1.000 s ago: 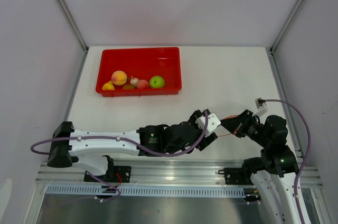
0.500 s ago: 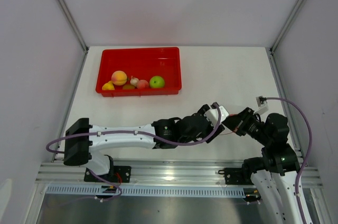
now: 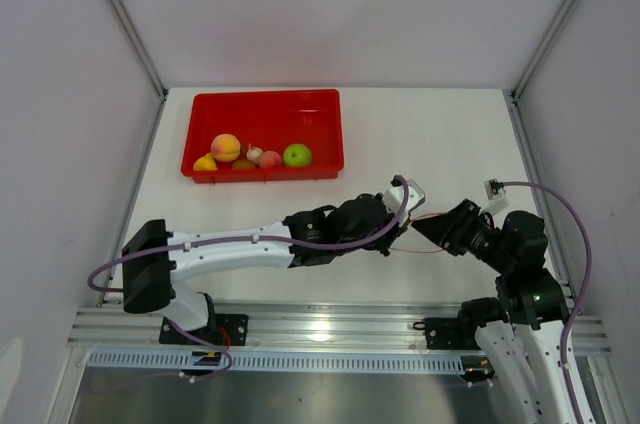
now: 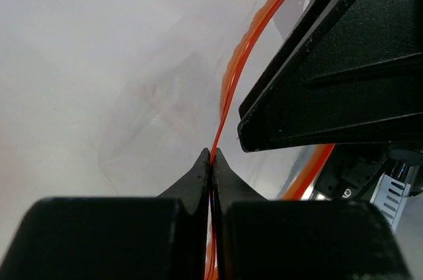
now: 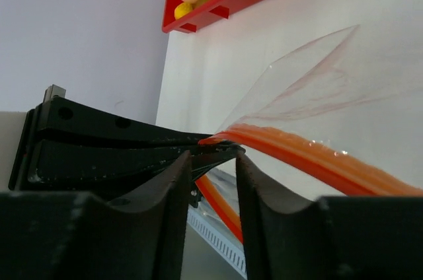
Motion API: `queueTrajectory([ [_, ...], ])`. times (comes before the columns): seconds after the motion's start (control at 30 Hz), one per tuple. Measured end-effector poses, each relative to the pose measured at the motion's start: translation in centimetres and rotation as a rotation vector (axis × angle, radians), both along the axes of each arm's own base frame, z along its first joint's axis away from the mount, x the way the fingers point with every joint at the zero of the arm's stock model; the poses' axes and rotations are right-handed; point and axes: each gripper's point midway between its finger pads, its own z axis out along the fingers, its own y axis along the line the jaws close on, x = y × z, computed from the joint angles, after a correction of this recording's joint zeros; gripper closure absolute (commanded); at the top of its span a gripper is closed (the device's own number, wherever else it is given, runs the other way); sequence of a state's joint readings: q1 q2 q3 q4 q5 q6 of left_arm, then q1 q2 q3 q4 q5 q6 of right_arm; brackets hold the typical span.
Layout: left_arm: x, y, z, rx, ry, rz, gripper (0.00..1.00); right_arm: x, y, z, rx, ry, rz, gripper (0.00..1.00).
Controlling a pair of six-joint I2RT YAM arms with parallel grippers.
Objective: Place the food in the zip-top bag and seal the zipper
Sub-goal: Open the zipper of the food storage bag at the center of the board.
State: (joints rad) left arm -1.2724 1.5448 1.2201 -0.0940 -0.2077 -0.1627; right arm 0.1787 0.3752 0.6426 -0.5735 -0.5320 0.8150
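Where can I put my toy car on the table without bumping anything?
The table is bare between the red tray and the right wall, and between the tray and the left arm. It is crowded in front, where the left tool and right tool meet at the bag.

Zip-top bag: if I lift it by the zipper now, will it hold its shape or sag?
Likely sags: the zip-top bag looks thin and crinkled, so probably floppy. The zipper, pinched in the shut left gripper, shows a smooth curve, so seems stiffer. The bag looks empty, so probably very light.
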Motion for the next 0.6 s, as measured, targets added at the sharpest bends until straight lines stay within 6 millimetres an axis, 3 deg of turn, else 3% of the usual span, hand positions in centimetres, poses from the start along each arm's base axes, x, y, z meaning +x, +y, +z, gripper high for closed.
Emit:
queueTrajectory([
  [0.07, 0.0, 0.0, 0.0, -0.010, 0.025, 0.006, 0.99, 0.1, 0.0, 0.1, -0.008, 0.002, 0.002, 0.50],
  [0.17, 0.0, 0.1, 0.1, -0.019, 0.062, 0.031, 0.99, 0.0, -0.2, 0.8, -0.030, 0.003, -0.001, 0.45],
  [0.47, 1.8, 0.5, 2.3, -0.097, 0.098, 0.195, 0.99, -1.2, -1.7, 5.8, -0.073, -0.044, -0.071, 0.45],
  [0.6, 2.7, 0.9, 2.9, -0.132, 0.106, 0.279, 0.99, -1.9, -2.5, 6.6, -0.092, -0.027, -0.115, 0.46],
])
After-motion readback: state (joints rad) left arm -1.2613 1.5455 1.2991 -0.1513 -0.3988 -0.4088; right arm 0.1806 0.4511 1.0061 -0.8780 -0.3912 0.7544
